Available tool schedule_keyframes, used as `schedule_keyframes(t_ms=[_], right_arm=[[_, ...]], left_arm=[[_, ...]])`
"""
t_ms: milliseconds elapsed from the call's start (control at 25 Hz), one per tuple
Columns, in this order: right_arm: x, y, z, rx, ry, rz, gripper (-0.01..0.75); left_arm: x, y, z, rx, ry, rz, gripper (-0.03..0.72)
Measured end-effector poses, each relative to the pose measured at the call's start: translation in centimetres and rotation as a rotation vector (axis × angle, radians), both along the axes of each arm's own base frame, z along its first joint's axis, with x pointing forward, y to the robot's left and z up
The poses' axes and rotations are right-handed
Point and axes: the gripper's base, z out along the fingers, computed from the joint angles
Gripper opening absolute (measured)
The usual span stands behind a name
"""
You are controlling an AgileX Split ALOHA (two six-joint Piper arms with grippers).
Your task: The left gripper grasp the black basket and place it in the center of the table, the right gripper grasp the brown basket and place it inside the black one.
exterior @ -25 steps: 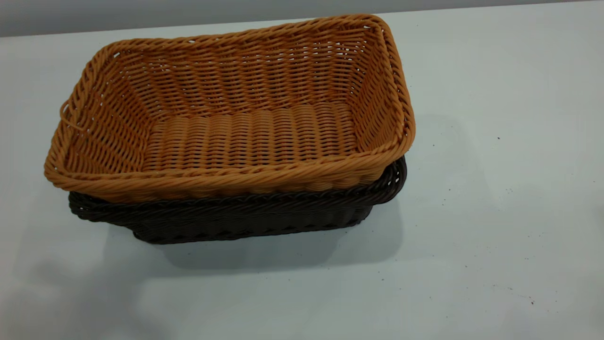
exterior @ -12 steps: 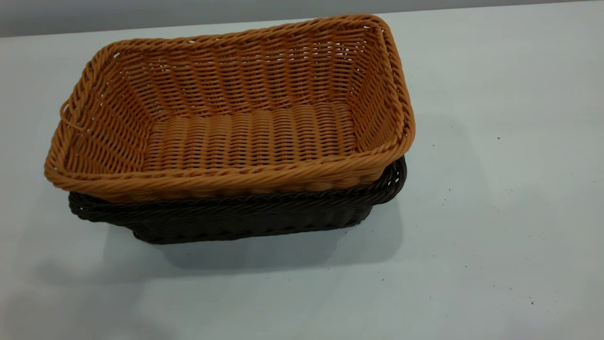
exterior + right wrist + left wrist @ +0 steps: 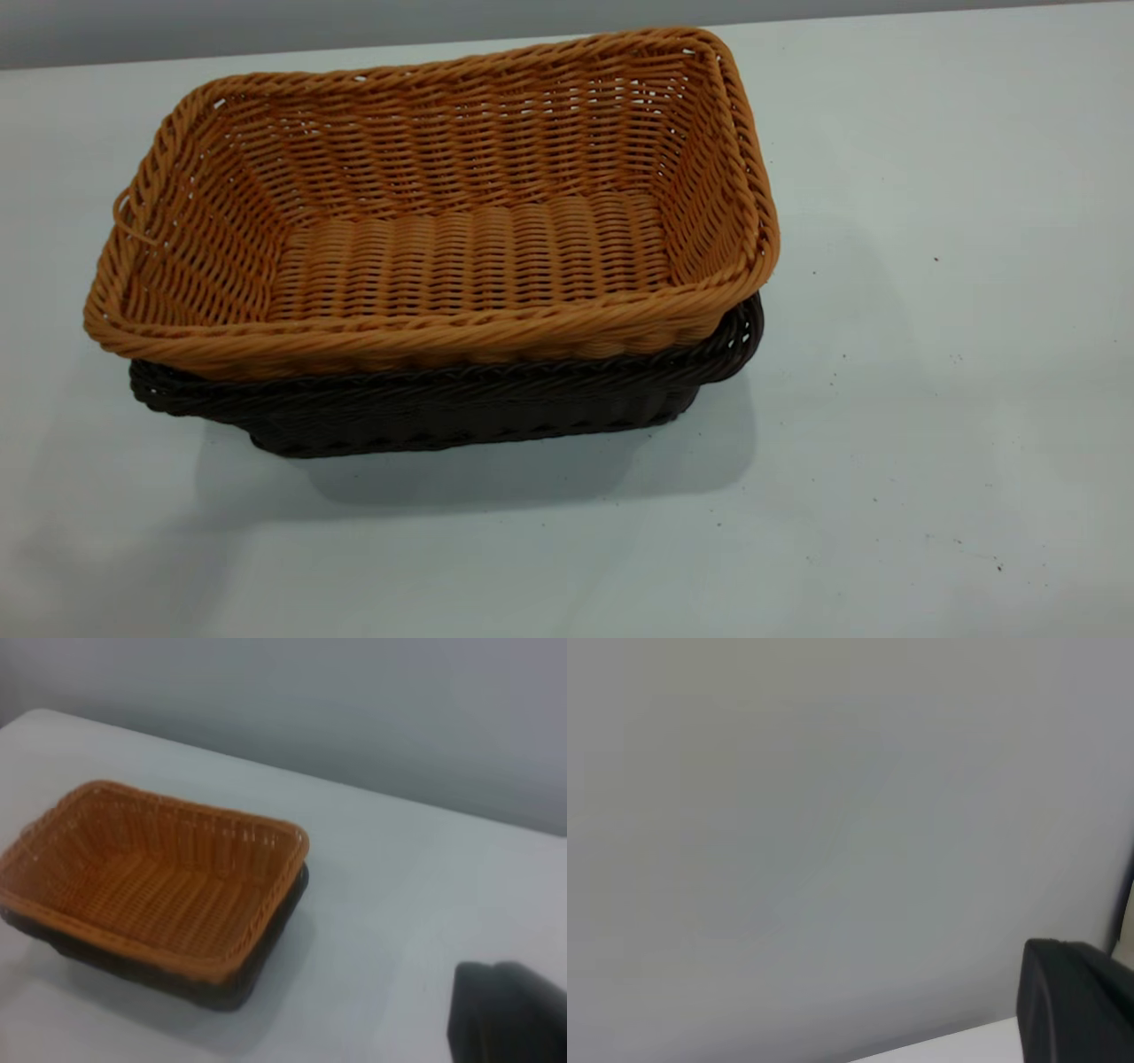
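The brown basket [image 3: 469, 257] sits nested inside the black basket [image 3: 443, 416], slightly askew, its rim higher than the dark rim. The pair rests on the table [image 3: 930, 399], left of the middle in the exterior view. Neither gripper appears in that view. The right wrist view shows the brown basket [image 3: 159, 895] in the black basket [image 3: 221, 988] some way off, with only a black part of my right gripper [image 3: 509, 1014] at the picture's corner. The left wrist view holds a black part of my left gripper [image 3: 1076, 1005] against a plain grey wall, with no basket in it.
Small dark specks dot the pale table [image 3: 399, 904] to the right of the baskets. A grey wall [image 3: 266, 27] runs behind the far table edge. A thin strip of table [image 3: 948, 1052] shows in the left wrist view.
The baskets have not moved. A soft shadow on the near left of the table has faded.
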Motion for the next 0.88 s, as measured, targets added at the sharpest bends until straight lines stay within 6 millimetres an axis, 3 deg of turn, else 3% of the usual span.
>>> schedule_keyframes(t_ms=[280,400,880], right_arm=[[-0.3,0.0,-6.5,0.050,0.036,-0.011,0.000],[0.0,0.1,-8.3,0.030,0.109,-0.009,0.000],[0.0,0.2,-8.4,0.028,0.119,-0.009,0.000]], left_arm=[[-2.5,1.6,-2.2,-0.028,-0.017,-0.034,-0.001],[-3.2,2.3,-2.4,-0.075,-0.014,-0.033,-0.001],[-7.4,5.6,-2.8,-0.187,-0.159,-0.041,-0.001]])
